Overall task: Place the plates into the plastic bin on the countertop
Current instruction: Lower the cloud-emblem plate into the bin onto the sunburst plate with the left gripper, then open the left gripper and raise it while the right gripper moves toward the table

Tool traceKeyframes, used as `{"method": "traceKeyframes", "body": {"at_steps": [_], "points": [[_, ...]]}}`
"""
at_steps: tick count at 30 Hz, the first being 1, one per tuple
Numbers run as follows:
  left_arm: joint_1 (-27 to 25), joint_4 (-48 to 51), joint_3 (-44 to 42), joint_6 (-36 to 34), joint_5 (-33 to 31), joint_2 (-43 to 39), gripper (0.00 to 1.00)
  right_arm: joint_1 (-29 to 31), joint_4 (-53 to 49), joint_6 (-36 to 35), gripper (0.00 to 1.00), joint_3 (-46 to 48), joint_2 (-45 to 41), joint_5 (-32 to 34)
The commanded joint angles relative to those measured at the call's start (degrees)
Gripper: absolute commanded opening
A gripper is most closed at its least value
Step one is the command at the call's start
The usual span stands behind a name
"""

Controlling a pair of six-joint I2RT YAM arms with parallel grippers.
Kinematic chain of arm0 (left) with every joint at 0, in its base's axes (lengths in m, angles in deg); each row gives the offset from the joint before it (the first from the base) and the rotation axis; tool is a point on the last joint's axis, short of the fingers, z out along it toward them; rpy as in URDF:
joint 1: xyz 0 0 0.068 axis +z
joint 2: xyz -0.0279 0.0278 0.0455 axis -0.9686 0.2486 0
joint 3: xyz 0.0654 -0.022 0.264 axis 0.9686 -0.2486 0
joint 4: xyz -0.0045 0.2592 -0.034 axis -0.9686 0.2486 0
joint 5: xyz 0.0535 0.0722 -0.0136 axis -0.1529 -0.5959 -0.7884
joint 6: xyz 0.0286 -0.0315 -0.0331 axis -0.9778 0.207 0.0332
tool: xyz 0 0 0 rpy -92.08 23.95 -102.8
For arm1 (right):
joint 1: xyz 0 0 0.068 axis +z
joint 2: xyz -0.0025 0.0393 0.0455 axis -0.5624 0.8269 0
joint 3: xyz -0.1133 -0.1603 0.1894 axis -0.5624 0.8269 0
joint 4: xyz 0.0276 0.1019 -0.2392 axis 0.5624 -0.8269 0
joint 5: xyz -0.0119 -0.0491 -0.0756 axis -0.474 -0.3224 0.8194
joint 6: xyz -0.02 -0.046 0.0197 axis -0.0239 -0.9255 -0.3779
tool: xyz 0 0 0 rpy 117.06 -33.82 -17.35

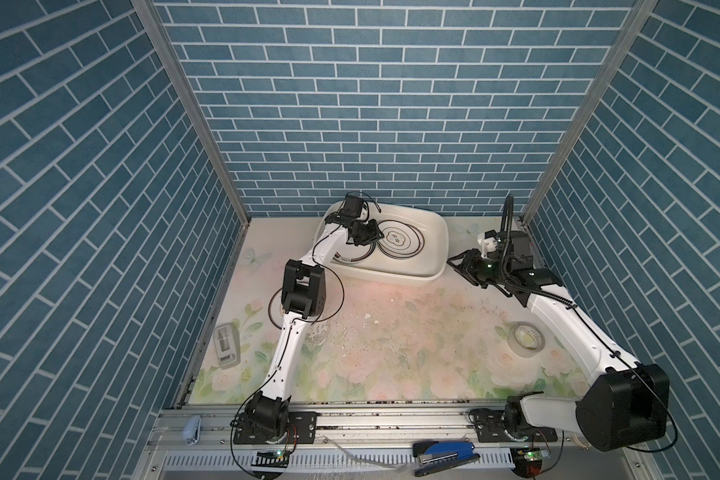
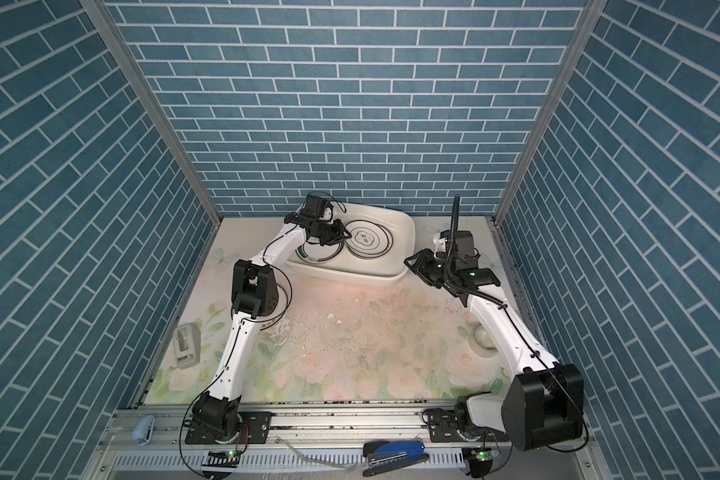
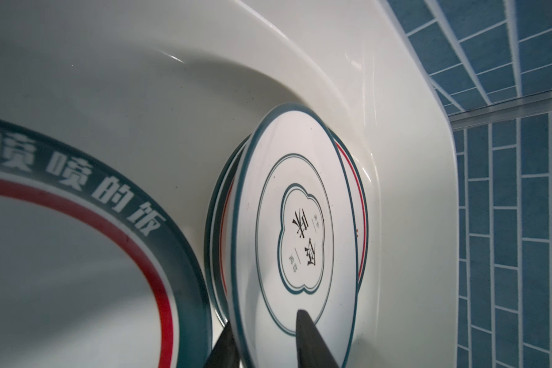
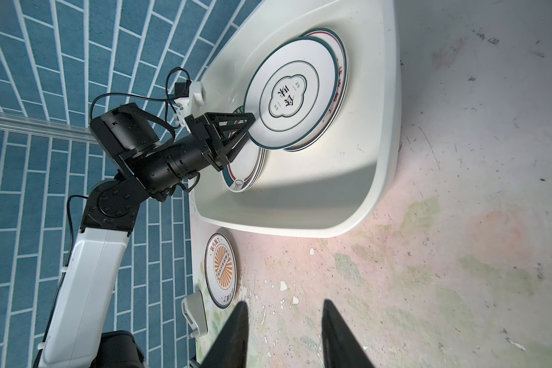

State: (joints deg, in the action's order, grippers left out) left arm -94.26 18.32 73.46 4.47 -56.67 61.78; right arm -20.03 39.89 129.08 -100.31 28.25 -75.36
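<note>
Left arm (image 1: 302, 291) reaches into the plastic bin (image 1: 444, 245), left gripper (image 4: 251, 122) astride a plate (image 4: 292, 95) rim — grip unclear — right gripper (image 4: 285, 302) parted alongside.

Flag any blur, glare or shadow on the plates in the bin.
Left wrist view: the lettered plate up close is soft, the clover plate sharp, a glare streak on the plastic bin wall. Right wrist view: a shadow band crosses the bin floor. Both top views: wide-angle bend in the brick walls, plates small.
</note>
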Motion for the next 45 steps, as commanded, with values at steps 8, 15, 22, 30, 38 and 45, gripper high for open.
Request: {"method": "traceKeyframes", "body": {"at_steps": [8, 15, 22, 30, 38, 45], "points": [[0.24, -0.96, 1.06, -0.18, 0.67, 0.56, 0.4, 0.13, 1.93, 1.67, 0.39, 1.25, 0.86, -0.46], [0.22, -0.86, 0.8, -0.04, 0.66, 0.56, 0.44, 0.13, 2.41, 1.9, 0.39, 1.38, 1.21, -0.72], [0.23, -0.62, 0.46, 0.45, 1.02, 0.06, 0.47, 0.13, 2.51, 1.89, 0.39, 0.78, 1.13, -0.81], [0.29, 2.04, -0.99, -1.39, 1.78, -6.62, 0.5, 0.13, 2.01, 0.83, 0.39, -1.25, 1.23, -0.81], [1.49, 11.6, -4.12, -15.42, -2.13, -26.12, 0.71, 3.15, -3.38, -4.72, 0.43, -10.82, 4.11, -0.39], [7.34, 23.13, -15.08, -26.61, -5.04, -46.65, 0.88, 15.33, -0.98, -4.96, 0.45, -15.01, 10.19, 3.47]]}}
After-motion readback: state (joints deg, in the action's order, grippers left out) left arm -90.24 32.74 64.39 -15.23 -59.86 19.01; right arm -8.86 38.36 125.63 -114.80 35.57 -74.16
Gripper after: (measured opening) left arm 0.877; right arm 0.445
